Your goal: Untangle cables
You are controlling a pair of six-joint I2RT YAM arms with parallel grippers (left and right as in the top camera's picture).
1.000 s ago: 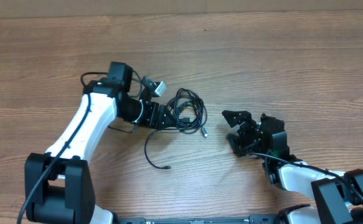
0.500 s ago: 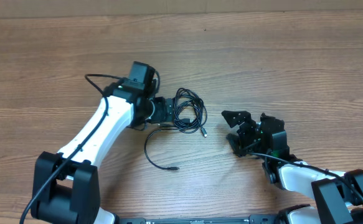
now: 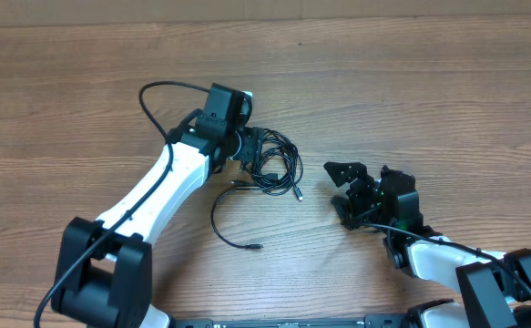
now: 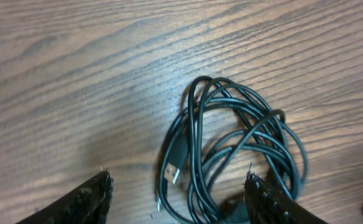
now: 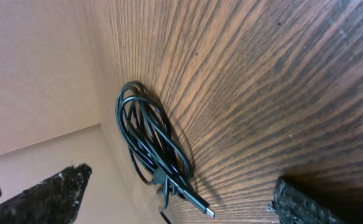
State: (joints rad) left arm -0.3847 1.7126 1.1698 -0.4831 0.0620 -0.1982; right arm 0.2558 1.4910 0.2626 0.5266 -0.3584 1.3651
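Left pincer (image 4: 179,180) hangs low over the desk (image 3: 429,91), its two fingers set apart with nothing clamped between them, astride the near edge of the bundle (image 3: 279,164). The bundle is a knot of thin black loops lying flat near the middle of the desk. Just below the arm a loose strand (image 3: 215,214) curves away toward the front edge; whether its upper end still runs into the bundle I cannot tell. A plug (image 4: 172,169) lies between the fingers, with several loops crossing close beside it, and that is the main hazard. If the fingers close here they would probably catch two or three loops at once (not one cord), and a pull would then drag the whole knot or draw it tighter. The plug could also hook on a neighbouring loop as it is pulled through. Further right, the right pincer (image 3: 343,191) rests with its fingers wide apart and empty, well clear of the bundle. With nothing pinning the far side, I judge that any tug from the left would slide the bundle across the wood rather than loosen it.
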